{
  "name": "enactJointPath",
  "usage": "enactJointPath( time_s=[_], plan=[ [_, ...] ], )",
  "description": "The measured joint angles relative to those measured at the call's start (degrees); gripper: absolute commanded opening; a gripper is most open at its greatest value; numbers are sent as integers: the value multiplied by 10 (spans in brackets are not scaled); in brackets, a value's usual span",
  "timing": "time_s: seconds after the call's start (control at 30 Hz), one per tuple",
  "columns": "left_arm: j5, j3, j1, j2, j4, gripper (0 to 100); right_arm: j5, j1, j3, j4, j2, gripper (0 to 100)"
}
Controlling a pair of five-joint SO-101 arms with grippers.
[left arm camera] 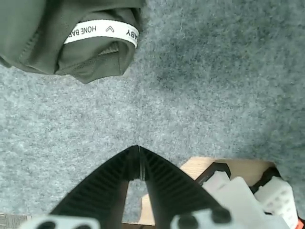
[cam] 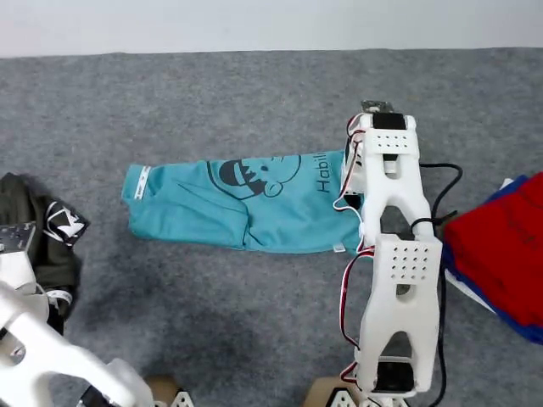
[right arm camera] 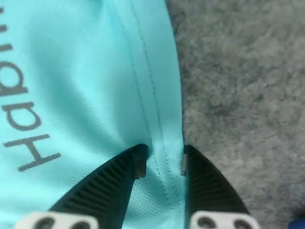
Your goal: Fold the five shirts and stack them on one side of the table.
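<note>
A teal shirt (cam: 246, 203) with a dark print lies partly folded in the middle of the grey table. My right arm (cam: 390, 212) stands over its right end. The right gripper (right arm camera: 162, 161) is open, and its fingers straddle the stitched hem of the teal shirt (right arm camera: 95, 71), one on the cloth and one at its edge. A dark green shirt (cam: 38, 229) lies crumpled at the left edge. My left gripper (left arm camera: 139, 160) is shut and empty, hanging over bare carpet a short way from the dark green shirt (left arm camera: 62, 38).
A pile of red and blue shirts (cam: 501, 246) lies at the right edge of the table. The left arm (cam: 34, 339) stands at the front left corner. Grey carpet (cam: 212, 322) covers the table in front of and behind the teal shirt.
</note>
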Motion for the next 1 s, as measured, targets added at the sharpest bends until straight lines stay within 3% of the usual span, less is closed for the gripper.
enactJointPath(
  time_s=[0.4, 0.73, 1.0],
  plan=[
    [0, 0, 0, 0, 0, 3, -2, -33, -105, 95, -16, 9],
    [0, 0, 0, 0, 0, 3, 12, -121, -134, 97, -37, 9],
    [0, 0, 0, 0, 0, 3, 14, -114, -134, 97, -36, 9]
  ],
)
